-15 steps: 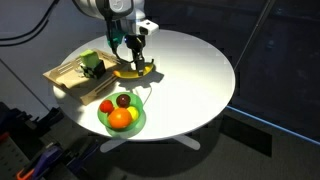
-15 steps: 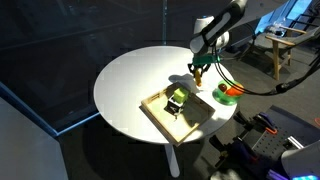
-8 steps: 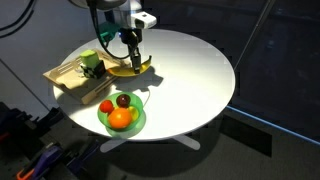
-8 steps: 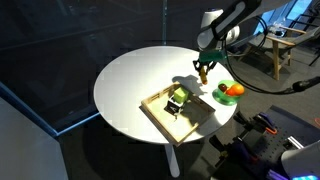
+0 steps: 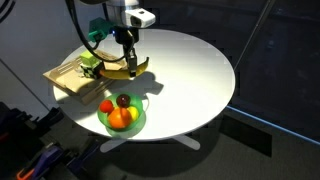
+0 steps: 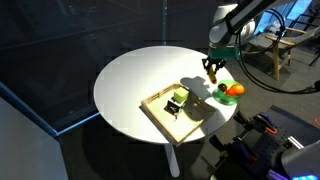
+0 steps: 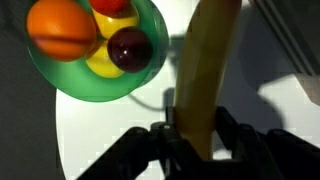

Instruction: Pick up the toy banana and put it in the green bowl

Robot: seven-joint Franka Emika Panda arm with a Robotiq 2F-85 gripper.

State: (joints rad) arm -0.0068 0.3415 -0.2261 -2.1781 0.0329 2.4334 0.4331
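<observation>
My gripper [image 5: 128, 62] is shut on the toy banana [image 5: 118, 72], a curved yellow banana, and holds it in the air above the round white table. In the wrist view the banana [image 7: 203, 70] runs up from between my fingers [image 7: 195, 140]. The green bowl [image 5: 122, 118] sits on the table's front edge, below and in front of the banana. It holds an orange, a yellow, a red and a dark purple fruit. In the wrist view the bowl [image 7: 62, 75] lies to the upper left of the banana. In an exterior view the gripper [image 6: 213, 68] hangs just beside the bowl [image 6: 228, 95].
A rectangular wooden tray [image 5: 70, 73] with a green and black object [image 5: 92, 63] lies on the table beside the bowl; it also shows in an exterior view [image 6: 180, 108]. The white table [image 5: 190, 70] has bare surface behind and beside the gripper. Cables trail behind the arm.
The gripper has lifted the banana off the table and carried it up and toward the green bowl.
</observation>
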